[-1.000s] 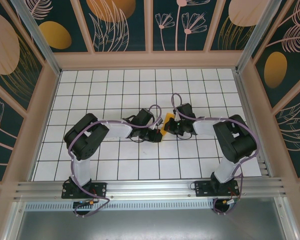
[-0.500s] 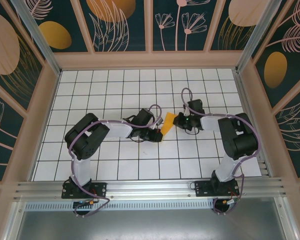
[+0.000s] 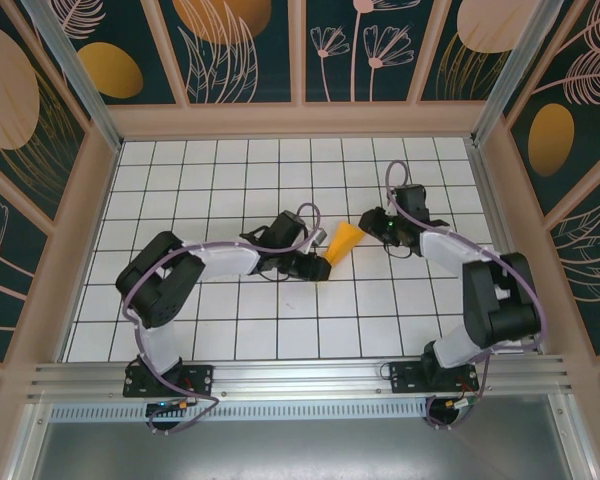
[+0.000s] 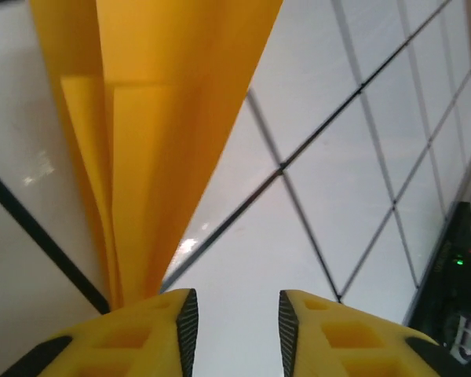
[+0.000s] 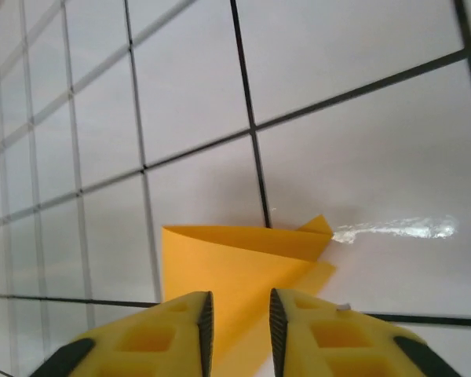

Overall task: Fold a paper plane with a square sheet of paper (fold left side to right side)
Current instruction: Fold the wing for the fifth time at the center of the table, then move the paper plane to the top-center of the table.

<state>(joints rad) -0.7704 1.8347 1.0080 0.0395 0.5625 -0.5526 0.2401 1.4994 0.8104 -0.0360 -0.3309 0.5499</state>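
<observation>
Because the left wrist camera sits low behind the left gripper [image 4: 237,330], the paper plane [image 4: 165,118] is cropped at the top of that view and its wide end is lost. The right wrist view hides the plane's near part under the right gripper [image 5: 239,330]. Seen from above, both small black gripper heads are hard to pick out against the dark wrists.

Nearest is a metal rail [image 3: 300,378], where the left arm [image 3: 165,290] and right arm [image 3: 495,300] are bolted. They reach inward over the white tiled table [image 3: 180,170].

The left gripper's yellow jaws stand a narrow way apart, with bare tile between them. The plane's folded edge runs down to the outer side of one finger (touching or just beside, I cannot tell).

The right gripper's jaws are also narrowly parted. Orange paper shows through the gap below them — contact cannot be judged.

The plane lies flat near the table's middle, between the two grippers. Its long axis runs diagonally — the narrow tip points near-left at the left gripper, and the wide end faces far-right, just beside the right gripper.

Farthest back stand dark wall panels [image 3: 360,50] painted with flowers and orange ovals.
</observation>
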